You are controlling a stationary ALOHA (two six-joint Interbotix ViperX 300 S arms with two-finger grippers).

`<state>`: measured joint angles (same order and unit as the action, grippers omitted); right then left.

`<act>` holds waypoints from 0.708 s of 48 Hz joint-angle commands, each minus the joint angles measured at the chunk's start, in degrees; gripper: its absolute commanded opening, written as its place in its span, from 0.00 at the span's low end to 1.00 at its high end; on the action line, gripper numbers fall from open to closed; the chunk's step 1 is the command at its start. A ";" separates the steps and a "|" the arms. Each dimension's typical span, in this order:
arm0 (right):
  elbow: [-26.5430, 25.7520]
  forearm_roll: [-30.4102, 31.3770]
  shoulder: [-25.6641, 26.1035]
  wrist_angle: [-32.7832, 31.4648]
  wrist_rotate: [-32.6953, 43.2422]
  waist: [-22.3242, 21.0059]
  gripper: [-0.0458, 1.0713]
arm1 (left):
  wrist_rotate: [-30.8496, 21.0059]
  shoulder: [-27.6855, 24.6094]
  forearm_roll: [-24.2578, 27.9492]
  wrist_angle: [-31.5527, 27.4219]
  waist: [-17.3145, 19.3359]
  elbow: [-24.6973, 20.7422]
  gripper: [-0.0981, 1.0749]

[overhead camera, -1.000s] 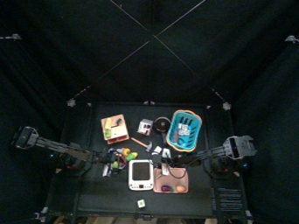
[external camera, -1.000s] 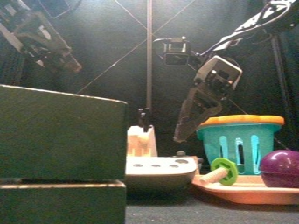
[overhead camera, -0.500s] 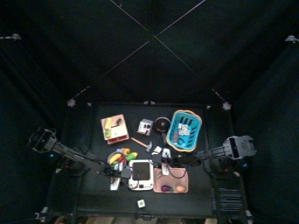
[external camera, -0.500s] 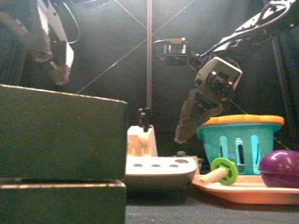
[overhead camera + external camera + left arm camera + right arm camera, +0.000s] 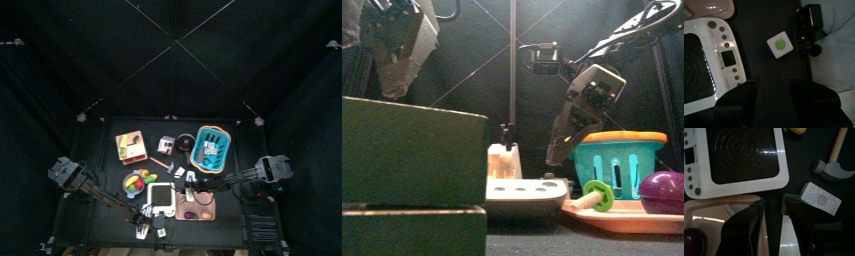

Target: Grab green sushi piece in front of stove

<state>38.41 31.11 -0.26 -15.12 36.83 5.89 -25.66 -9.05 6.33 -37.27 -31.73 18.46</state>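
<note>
The green sushi piece (image 5: 780, 44) is a small pale square with a green centre. It lies on the black table just in front of the white stove (image 5: 704, 60). In the top view it (image 5: 160, 232) sits near the table's front edge, below the stove (image 5: 160, 197). My left gripper (image 5: 771, 85) is open and empty, hovering a short way from the piece, beside it in the top view (image 5: 146, 229). My right gripper (image 5: 774, 208) is open and empty over the stove's edge (image 5: 734, 158) and the pink tray (image 5: 724, 223).
A pink tray (image 5: 201, 208) with a purple ball lies right of the stove. A teal basket (image 5: 213, 146), a wooden box (image 5: 130, 146) and a plate of fruit (image 5: 136, 182) stand behind. A toy hammer (image 5: 832, 164) and a white piece (image 5: 821, 199) lie near my right gripper. A black mount (image 5: 808, 17) stands by the sushi piece.
My left arm has swung from the table's left side down to the front edge, in front of the stove. The right arm has stayed put.
</note>
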 commanded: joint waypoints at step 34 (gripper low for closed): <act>-0.26 -0.70 1.49 0.00 0.09 0.00 0.73 | -4.57 -6.50 -5.71 2.29 0.09 -8.61 0.87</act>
<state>38.58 30.50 -0.26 -15.21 36.91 5.89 -30.41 -15.73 1.49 -36.74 -31.82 11.51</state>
